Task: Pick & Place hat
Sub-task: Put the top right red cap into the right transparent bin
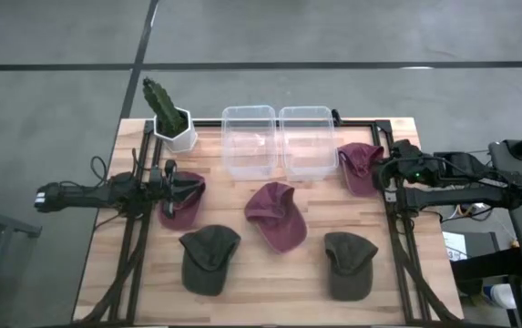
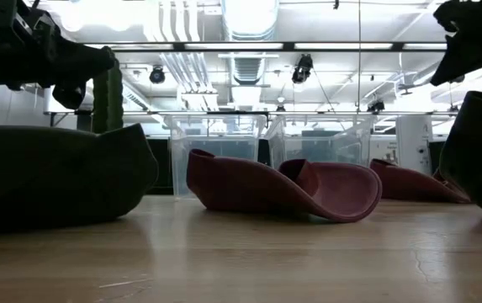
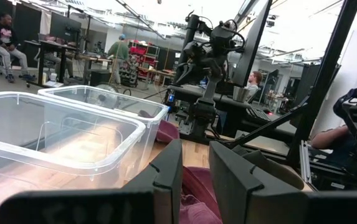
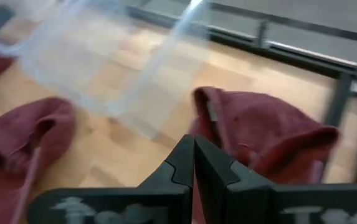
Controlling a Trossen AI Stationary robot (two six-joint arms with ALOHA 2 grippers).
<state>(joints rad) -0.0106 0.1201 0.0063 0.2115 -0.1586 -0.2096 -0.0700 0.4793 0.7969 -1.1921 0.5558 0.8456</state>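
Three maroon hats lie on the wooden table: one at the left (image 1: 185, 205), one in the middle (image 1: 276, 216), one at the right (image 1: 361, 166). Two dark green hats (image 1: 209, 260) (image 1: 349, 264) lie nearer the front edge. My left gripper (image 1: 180, 185) hovers level over the left maroon hat (image 3: 194, 196), its fingers (image 3: 172, 165) a narrow gap apart with nothing between them. My right gripper (image 4: 194, 142) is shut. It slants down above the right maroon hat (image 4: 259, 134), clear of it.
Two clear plastic bins (image 1: 248, 138) (image 1: 308, 138) stand side by side at the table's far middle. A potted cactus (image 1: 169, 117) stands at the far left corner. Black frame rails (image 1: 397, 246) run along both sides of the table. People show in the room beyond.
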